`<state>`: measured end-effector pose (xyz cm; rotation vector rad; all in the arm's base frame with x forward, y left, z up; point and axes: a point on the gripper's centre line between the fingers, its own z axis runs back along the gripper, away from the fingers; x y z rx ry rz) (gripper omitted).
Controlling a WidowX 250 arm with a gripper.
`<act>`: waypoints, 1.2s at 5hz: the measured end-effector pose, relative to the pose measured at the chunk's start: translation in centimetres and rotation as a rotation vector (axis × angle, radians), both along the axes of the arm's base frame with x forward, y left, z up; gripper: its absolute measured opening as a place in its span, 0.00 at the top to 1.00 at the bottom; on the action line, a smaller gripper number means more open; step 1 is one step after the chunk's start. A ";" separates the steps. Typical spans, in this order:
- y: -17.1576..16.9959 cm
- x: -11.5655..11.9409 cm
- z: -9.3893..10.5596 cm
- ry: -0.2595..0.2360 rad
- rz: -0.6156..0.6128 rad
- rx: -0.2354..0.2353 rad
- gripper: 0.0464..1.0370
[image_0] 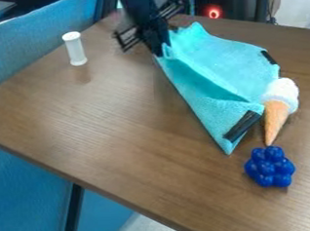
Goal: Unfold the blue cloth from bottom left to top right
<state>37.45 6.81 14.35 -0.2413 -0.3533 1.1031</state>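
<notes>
Blue grapes (270,167) lie nearest, the tool (159,50) gripping the far end of the cloth (225,65).

cloth (232,64): turquoise, 2 black patches (243,126) | grapes (270,167): blue | table (119,124): brown, grained

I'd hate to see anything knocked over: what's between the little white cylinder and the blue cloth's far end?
In the camera view, the black gripper is there, right at the cloth's far end; nearer the white cylinder lies wood-grain tabletop.
</notes>
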 end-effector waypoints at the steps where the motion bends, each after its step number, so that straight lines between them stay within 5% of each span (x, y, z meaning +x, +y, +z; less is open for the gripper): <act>1: 1.4 -1.6 0.0 0.002 -0.029 0.019 0.98; 6: 5.7 -5.2 -2.4 0.137 -0.352 0.253 0.98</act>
